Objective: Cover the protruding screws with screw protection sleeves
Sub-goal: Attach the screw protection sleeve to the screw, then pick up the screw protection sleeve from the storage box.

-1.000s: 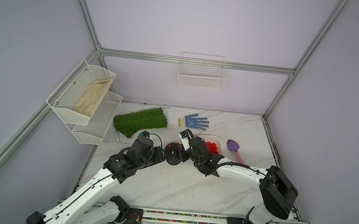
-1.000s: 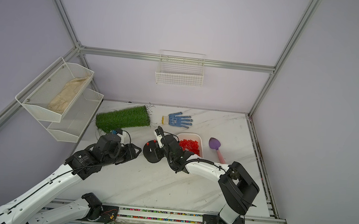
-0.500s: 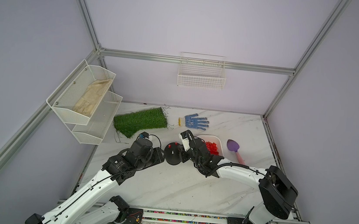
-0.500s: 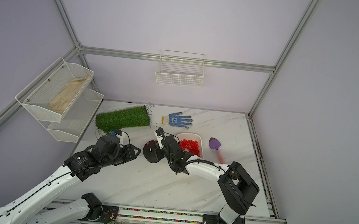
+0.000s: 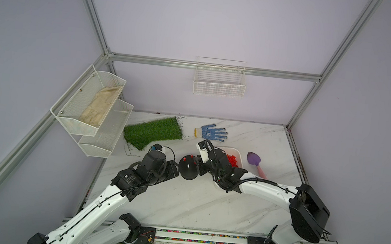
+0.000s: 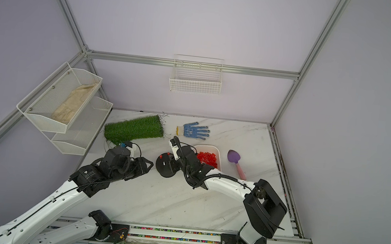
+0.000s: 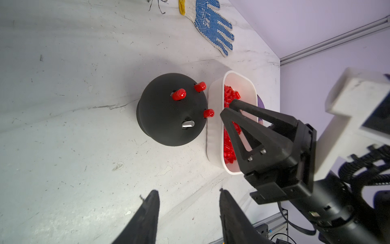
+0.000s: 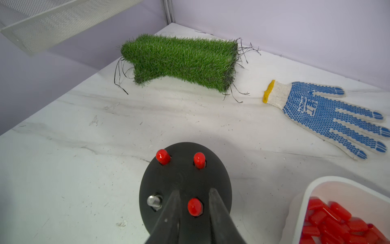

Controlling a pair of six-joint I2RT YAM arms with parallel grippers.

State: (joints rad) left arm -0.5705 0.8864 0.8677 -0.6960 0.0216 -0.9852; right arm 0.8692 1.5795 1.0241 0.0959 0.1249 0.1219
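Red sleeve [image 8: 195, 207] seated between my right gripper's [image 8: 193, 190] spread jaws (third of four); bare screw [image 8: 154, 200] beside needs another.

A green turf piece [image 5: 152, 133], a blue-dotted glove [image 5: 212, 132] and a purple trowel [image 5: 255, 159] (pink-handled) lie apart on the counter [image 5: 193, 201].

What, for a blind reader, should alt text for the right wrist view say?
The right gripper, jaws apart, straddles a red sleeve on a black dome; two more sleeves cap other studs; one stud is bare. Grass mat and dotted glove lie beyond.
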